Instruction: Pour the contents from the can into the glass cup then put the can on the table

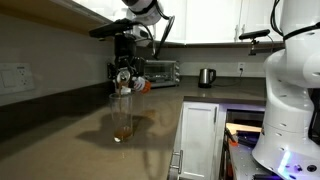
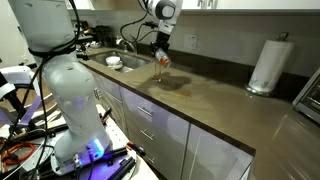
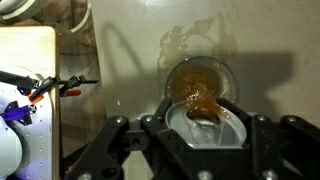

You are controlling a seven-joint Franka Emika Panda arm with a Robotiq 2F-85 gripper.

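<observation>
Wrist view: can [image 3: 206, 128] body is cut off by the bottom edge, and glass cup [image 3: 196, 75] near rim is hidden behind it. In an exterior view, can [image 2: 162, 60] markings are too small to be told.

A kitchen — long countertop [image 2: 215, 110], sink [image 2: 113, 62], kettle [image 1: 206, 77] (cabinets [image 1: 215, 20] above), toaster oven [image 1: 160, 71], paper towel roll [image 2: 268, 65].

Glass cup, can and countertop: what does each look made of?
The glass cup looks like clear glass: the counter shows through its walls, and so does the brown liquid inside. The can is probably thin metal, with a pale, dull-shining top, but it is too blurred to be sure. The countertop is a smooth, grey-brown matte slab with soft reflections; stone or laminate, I cannot tell.
</observation>
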